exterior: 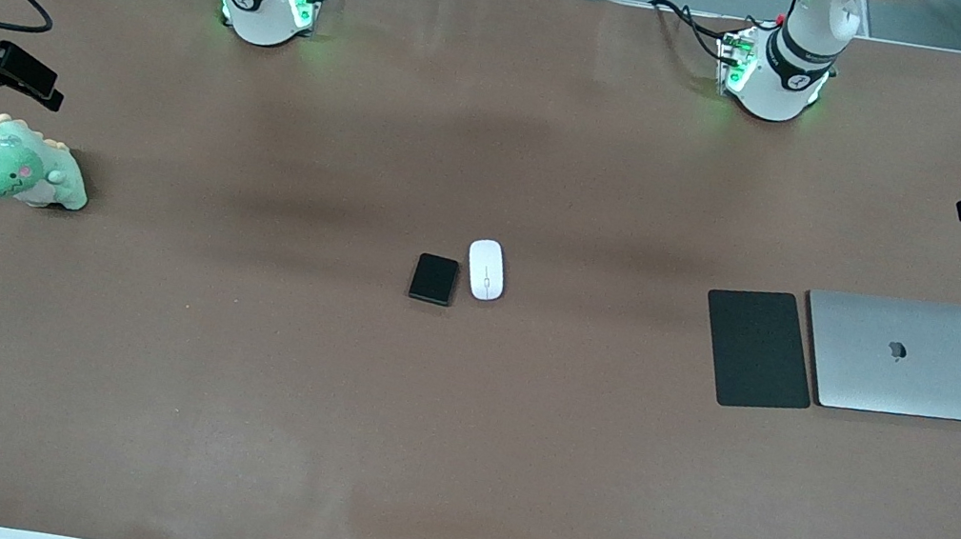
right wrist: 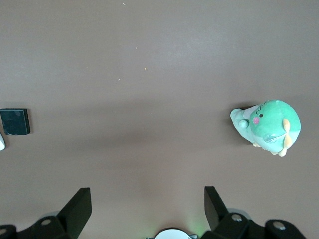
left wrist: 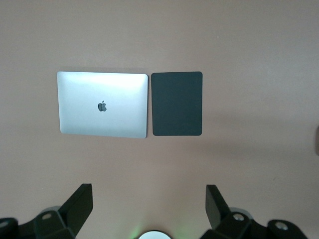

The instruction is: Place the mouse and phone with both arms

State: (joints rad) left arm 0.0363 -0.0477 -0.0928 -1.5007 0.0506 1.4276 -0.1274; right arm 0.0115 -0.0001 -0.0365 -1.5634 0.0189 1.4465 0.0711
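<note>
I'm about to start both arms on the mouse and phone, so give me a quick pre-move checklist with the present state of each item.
1. Left end effector open and empty, up over the table near the laptop: ok.
2. Right end effector open and empty, up near the plush dinosaur: ok.
3. Mouse lying free on the table, nothing on it: ok.
4. Phone flat beside the mouse, toward the right arm's end: ok.
5. Room between mouse and phone for fingers: narrow gap, cannot tell.
6. Mouse pad bare, beside the laptop: ok.
</note>
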